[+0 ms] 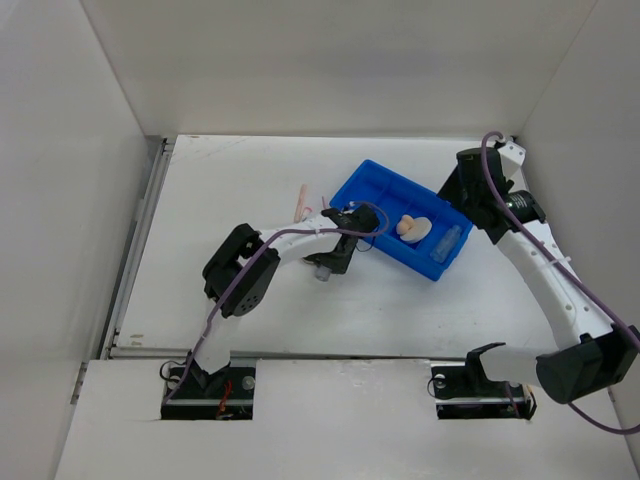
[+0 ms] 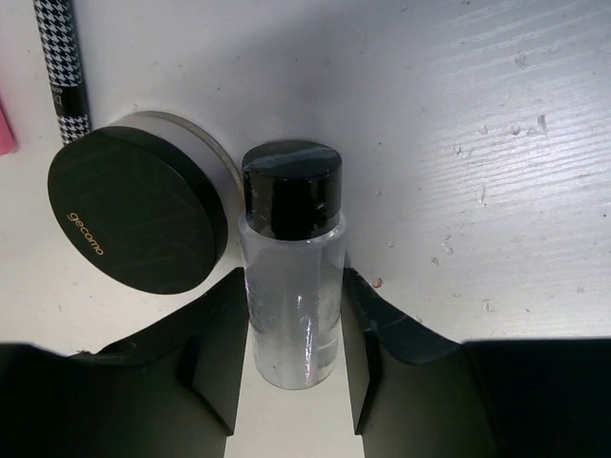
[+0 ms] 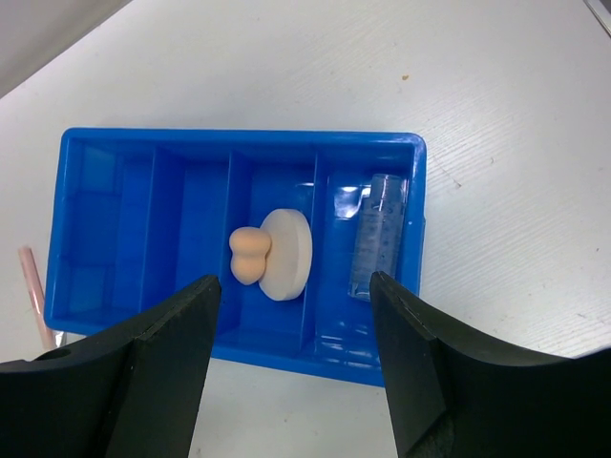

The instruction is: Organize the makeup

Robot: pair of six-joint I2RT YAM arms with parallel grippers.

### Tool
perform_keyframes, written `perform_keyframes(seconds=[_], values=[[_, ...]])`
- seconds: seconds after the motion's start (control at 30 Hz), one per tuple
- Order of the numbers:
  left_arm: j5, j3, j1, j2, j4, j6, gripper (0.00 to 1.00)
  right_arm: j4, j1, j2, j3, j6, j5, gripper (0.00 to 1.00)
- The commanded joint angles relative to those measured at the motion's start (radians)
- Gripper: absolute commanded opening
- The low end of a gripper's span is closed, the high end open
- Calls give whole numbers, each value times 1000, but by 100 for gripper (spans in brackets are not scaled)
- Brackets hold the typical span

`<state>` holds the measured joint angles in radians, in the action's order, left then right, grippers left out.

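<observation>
- A slim pink stick (image 1: 303,200) lies unsorted on the white counter (image 1: 250,170).
- The left gripper (image 2: 295,305) pinches the small clear black-capped bottle (image 2: 291,239) beside a black round compact (image 2: 134,210), probably to lift it.
- The blue divided plastic tray (image 3: 95,191) holds a beige teardrop sponge (image 3: 248,256).
- The right gripper (image 3: 294,286) hovers partly open and empty above it.

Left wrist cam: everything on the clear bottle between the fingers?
The clear small bottle has a see-through body and a closed black smooth cap. It seems to lie on the white table, cap pointing away from the left gripper, whose fingers flank and appear to pinch its body. A black round compact sits beside the cap; contact unclear.
</observation>
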<state>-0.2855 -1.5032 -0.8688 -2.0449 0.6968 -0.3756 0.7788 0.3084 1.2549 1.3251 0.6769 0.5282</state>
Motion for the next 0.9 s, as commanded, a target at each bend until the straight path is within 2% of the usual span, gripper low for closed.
perform_keyframes(seconds=[0.0, 0.1, 0.23, 0.33, 0.43, 0.63, 0.73, 0.87], values=[[16, -11, 1, 49, 9, -9, 10, 8, -3, -34, 5, -11, 22, 70], [25, 5, 1, 133, 36, -9, 0, 20, -3, -43, 14, -20, 44, 70], [66, 0, 1, 332, 124, 52, 0, 30, -14, -52, 14, -20, 35, 70], [123, -113, 1, 361, 171, 107, 0, 19, -40, -52, 14, -20, -5, 70], [189, -303, 1, 304, 196, 179, 0, 10, -61, -52, 14, -20, -34, 70], [258, -780, 1, -21, 245, 257, 0, 39, -61, -101, 49, -20, -69, 70], [279, -905, 1, -136, 222, 291, 0, 39, -61, -138, 59, 2, -91, 70], [289, -905, 1, -195, 110, 331, 0, 50, -61, -182, 39, 26, -91, 70]])
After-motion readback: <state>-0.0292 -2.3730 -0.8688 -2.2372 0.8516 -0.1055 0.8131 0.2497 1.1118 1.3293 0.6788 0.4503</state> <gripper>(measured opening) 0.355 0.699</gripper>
